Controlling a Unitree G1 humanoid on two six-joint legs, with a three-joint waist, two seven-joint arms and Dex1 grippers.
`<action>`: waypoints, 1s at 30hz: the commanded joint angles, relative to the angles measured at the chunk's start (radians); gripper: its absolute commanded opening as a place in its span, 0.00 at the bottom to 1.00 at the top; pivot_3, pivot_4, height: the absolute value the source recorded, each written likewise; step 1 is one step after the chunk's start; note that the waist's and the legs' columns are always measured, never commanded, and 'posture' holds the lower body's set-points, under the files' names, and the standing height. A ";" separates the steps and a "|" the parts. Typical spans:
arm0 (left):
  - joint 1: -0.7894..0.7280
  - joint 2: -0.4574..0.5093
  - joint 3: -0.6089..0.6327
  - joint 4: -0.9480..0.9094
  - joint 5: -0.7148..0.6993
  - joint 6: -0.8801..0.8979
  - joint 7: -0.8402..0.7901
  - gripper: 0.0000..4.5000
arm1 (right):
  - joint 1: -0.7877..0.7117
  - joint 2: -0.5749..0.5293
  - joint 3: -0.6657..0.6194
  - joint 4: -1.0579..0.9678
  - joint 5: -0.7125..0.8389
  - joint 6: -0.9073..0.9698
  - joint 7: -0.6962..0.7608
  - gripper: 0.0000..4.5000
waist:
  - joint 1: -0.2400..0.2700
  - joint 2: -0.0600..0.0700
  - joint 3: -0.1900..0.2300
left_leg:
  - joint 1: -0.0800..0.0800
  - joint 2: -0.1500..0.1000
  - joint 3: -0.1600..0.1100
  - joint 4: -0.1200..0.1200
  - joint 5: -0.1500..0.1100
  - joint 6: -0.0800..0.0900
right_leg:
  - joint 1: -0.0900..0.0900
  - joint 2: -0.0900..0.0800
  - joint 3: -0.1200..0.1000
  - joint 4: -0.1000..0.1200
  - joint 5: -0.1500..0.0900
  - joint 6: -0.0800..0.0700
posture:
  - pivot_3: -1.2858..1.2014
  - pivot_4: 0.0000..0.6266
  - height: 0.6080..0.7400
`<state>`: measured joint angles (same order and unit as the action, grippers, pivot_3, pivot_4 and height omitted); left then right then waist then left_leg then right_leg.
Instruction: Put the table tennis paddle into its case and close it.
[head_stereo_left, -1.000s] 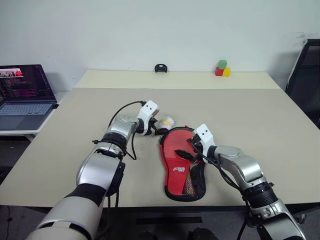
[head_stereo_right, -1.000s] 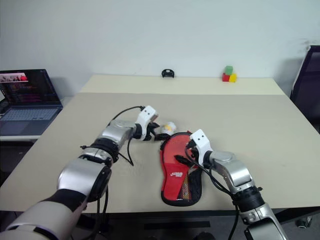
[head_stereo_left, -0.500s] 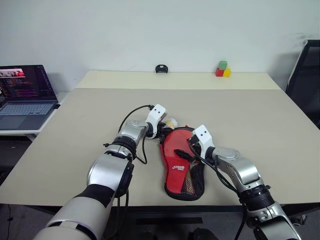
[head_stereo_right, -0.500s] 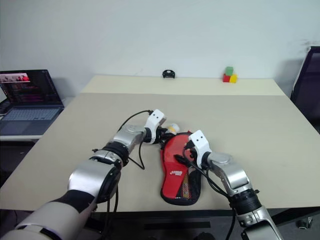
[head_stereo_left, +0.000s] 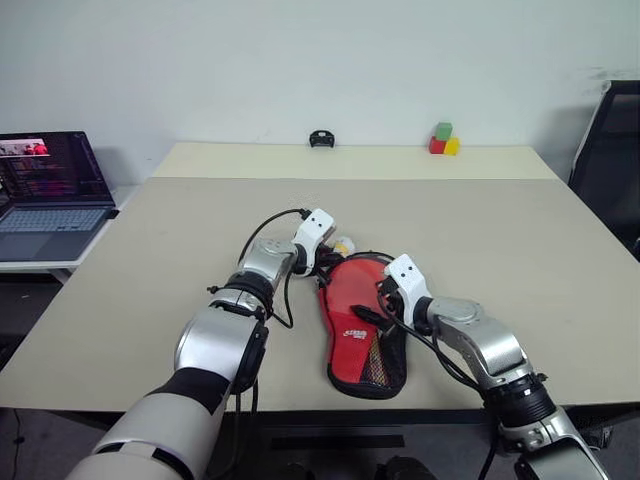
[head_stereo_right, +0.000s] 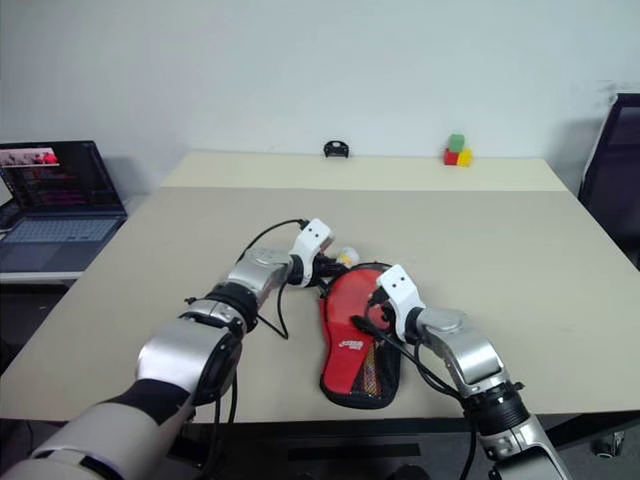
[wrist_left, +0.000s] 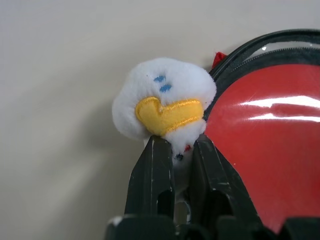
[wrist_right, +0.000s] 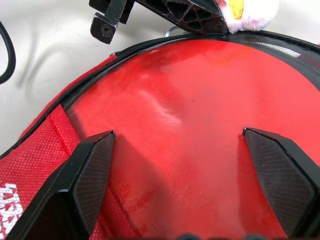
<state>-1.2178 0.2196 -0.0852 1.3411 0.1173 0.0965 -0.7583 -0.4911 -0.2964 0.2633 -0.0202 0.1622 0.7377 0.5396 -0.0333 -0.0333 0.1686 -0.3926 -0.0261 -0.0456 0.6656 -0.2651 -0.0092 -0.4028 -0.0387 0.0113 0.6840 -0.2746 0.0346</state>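
Note:
The red case (head_stereo_left: 362, 338) lies flat near the table's front edge, white lettering and black mesh toward me. The table tennis paddle's red face (wrist_right: 190, 115) shows inside its open black zipper edge (wrist_left: 260, 46); the handle is hidden. A small white plush charm with a yellow beak (wrist_left: 162, 97) sits at the case's far end. My left gripper (wrist_left: 177, 145) is shut on the base of that charm, beside the zipper edge. My right gripper (wrist_right: 177, 137) hovers open over the paddle face, one finger (wrist_right: 92, 172) on each side.
An open laptop (head_stereo_left: 45, 190) stands on a side table at the left. Coloured blocks (head_stereo_left: 443, 140) and a small black object (head_stereo_left: 320, 137) sit at the table's far edge. A dark chair (head_stereo_left: 610, 150) is at the right.
My left gripper moved right to the case's far end and shut on the plush charm. The right gripper stayed open over the case.

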 joint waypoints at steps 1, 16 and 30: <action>-0.077 0.069 -0.014 -0.019 0.050 -0.055 0.074 0.03 | 0.055 -0.016 0.053 0.099 -0.038 0.081 -0.004 1.00 | 0.000 0.000 0.000 | 0.000 0.000 0.000 0.000 0.000 0.000 | 0.000 0.000 0.000 0.000 0.000 0.000 | 0.52 0.24 1.00; -0.133 0.000 -0.028 0.005 0.137 -0.127 0.240 0.03 | 0.133 -0.008 0.067 0.038 -0.037 0.145 -0.020 1.00 | -0.001 -0.001 0.000 | 0.018 0.003 -0.001 -0.001 0.003 -0.001 | 0.018 0.002 0.000 -0.003 -0.002 0.006 | 0.52 0.24 1.00; -0.169 -0.074 -0.019 0.020 0.161 -0.146 0.393 0.02 | 0.200 0.037 0.067 -0.007 -0.032 0.185 -0.079 1.00 | 0.000 -0.003 -0.009 | 0.018 0.004 -0.002 -0.004 0.003 -0.003 | 0.018 0.001 -0.001 -0.004 -0.001 0.007 | 0.52 0.24 1.00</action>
<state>-1.3368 0.1526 -0.1110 1.4014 0.2765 -0.0092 -0.3849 -0.3818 -0.2609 0.2567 -0.1316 0.1385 0.7922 0.4550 -0.0333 -0.0365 0.1600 -0.3743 -0.0223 -0.0484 0.6614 -0.2625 -0.0126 -0.3845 -0.0376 0.0096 0.6794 -0.2758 0.0414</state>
